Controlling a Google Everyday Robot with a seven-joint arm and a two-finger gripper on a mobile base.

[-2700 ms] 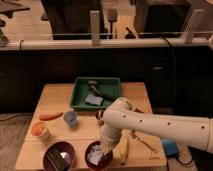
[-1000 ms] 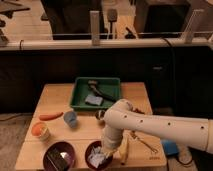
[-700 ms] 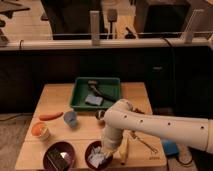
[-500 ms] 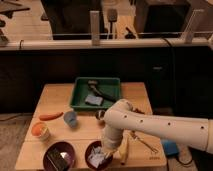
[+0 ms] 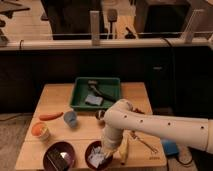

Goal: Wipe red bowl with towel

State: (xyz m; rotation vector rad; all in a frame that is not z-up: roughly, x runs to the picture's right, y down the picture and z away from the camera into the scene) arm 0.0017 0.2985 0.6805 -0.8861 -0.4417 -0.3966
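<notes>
While the orange cup [image 5: 40,131] and purple bowl [image 5: 60,156] sit off to the left, the red bowl [image 5: 91,149] is at the table's [image 5: 85,131] near edge with the towel [image 5: 97,156] inside it, and the gripper [image 5: 106,151] is right down on that towel, can't tell its state.

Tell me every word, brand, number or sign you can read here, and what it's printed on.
None can be read.
White arm: only rows of dark dots, no lettering.
Green tray, red bowl, towel: no markings to be seen.
Wooden table: a small dark mark near its front right edge, too blurred to read.
The pincer reaches down at the red bowl, over the towel.
</notes>
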